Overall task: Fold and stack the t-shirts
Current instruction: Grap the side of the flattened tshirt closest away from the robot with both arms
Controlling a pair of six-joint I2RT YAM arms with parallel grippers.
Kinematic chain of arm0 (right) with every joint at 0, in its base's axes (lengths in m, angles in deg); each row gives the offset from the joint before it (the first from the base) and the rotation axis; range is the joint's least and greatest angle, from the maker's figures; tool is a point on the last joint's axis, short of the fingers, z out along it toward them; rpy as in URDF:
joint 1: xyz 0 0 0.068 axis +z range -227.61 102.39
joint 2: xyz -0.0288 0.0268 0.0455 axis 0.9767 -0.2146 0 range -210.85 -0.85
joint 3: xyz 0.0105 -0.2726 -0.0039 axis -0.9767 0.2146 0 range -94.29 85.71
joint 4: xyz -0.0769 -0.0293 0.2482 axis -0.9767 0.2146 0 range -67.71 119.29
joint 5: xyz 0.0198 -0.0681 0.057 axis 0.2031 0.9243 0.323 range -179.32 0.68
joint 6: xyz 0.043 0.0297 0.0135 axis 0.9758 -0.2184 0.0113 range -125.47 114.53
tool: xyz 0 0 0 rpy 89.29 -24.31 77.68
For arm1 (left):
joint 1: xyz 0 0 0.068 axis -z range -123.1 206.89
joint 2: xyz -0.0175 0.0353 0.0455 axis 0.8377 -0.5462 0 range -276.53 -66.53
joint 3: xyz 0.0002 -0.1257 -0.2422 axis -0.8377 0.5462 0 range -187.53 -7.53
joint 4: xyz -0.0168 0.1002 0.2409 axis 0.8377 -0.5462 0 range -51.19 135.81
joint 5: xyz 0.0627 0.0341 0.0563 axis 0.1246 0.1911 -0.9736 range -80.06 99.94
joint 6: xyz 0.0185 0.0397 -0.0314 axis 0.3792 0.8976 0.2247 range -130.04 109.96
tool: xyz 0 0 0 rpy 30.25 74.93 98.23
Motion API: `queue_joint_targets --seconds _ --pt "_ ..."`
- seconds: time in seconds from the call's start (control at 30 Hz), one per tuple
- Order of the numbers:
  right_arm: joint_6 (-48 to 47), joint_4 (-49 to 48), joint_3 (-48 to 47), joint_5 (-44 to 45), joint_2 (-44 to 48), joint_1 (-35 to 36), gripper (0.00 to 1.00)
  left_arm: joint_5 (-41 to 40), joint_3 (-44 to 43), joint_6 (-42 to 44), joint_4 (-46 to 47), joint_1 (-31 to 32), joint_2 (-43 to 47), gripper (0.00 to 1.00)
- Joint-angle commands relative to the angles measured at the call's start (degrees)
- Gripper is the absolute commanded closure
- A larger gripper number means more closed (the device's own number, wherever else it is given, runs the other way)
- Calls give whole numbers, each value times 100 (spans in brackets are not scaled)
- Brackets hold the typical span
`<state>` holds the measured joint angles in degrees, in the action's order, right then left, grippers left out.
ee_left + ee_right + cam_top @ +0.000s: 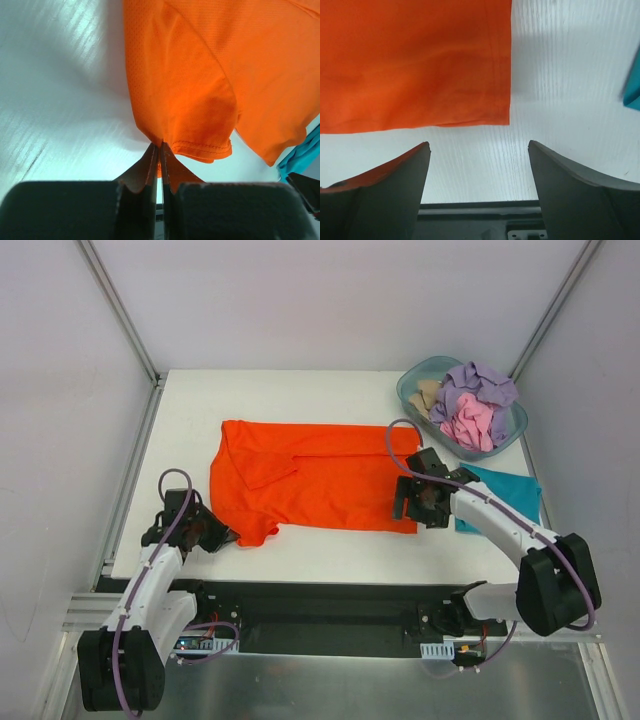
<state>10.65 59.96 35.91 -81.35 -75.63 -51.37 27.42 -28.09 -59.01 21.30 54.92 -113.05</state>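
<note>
We have the orange t-shirt [310, 480] spread flat across the middle of the white table [300, 400], its left part rumpled and folded over itself. The left gripper [159, 155] has its jaws pressed together on a pinch of orange cloth at the near left sleeve. The right gripper [479, 150] hangs with its jaws wide apart over the shirt's near right corner, touching nothing.

The teal t-shirt [505, 495] lies to the right, partly covered by the right arm; in both wrist views we get only a sliver of it at the frame edge.

In the tub [415, 390] at the far right corner sit lavender [480, 385], pink [472, 425] and beige [430, 392] cloth in one tangle. The beige is mostly buried under the lavender, and we cannot tell whether each colour is a single shirt.

The count: five colours of cloth, one tub, two grippers.
</note>
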Motion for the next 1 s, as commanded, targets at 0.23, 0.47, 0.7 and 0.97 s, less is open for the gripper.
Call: queue_joint_targets --seconds 0.23,0.47,0.7,0.97 --pt "647 -260 445 -287 -458 -119 44 -24 -344 81 -334 -31 222 100" --pt "498 -348 392 -190 -792 -514 56 -288 -282 19 -537 -22 399 100" --pt "418 -559 462 -664 -1117 -550 69 -315 -388 -42 -721 -31 477 100" --pt "392 -164 822 -665 -697 -550 88 -613 -449 -332 -1923 -31 776 100"
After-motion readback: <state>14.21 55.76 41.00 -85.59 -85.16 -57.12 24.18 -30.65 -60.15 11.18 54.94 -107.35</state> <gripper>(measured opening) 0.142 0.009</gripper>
